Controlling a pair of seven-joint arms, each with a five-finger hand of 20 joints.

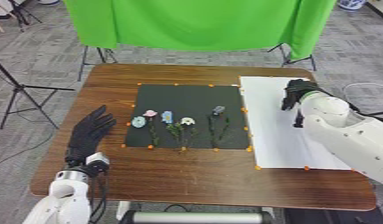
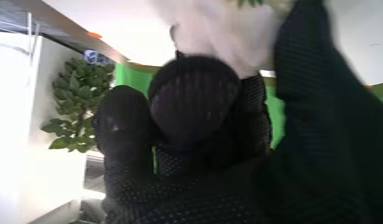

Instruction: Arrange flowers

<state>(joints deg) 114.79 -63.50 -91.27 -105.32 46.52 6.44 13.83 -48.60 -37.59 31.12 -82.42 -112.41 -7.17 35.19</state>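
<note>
Table point(image 1: 170, 195): brown wood, seen in the head view, with green cloth point(image 1: 196, 25) hanging beyond its far edge.
Mat point(image 1: 179, 94): dark, left of the sheet point(image 1: 267, 135), which is white and takes up much of the table's right side; orange marks point(image 1: 153, 147) dot their edges.
Flowers: five on the mat, in a loose row from left to right.
Left end: a pale blue bloom point(image 1: 139, 121), with a pink bloom point(image 1: 150, 113) just to its right and slightly farther off.
Middle: a blue bloom point(image 1: 167, 117), then a white bloom point(image 1: 187, 121) near it on the right.
Right end: a greyish purple bloom point(image 1: 218, 109), set apart from the others, its green stems running toward the near side.
Left hand point(image 1: 88, 132): left of the mat, palm area low over the table, fingers straight and spread, nothing in hold.
Right hand point(image 1: 298, 92): over the far part of the sheet, right of the mat; fingers slightly spread; whether they are closing, I cannot tell.
Glove, right wrist view: black, with a pale blurred thing point(image 2: 218, 32) behind it; what that is, and whether it is held, I cannot tell.
Leaves point(image 2: 250, 2): a bit of green by the pale thing.
Plant point(image 2: 76, 100): leafy, well beyond the glove.
</note>
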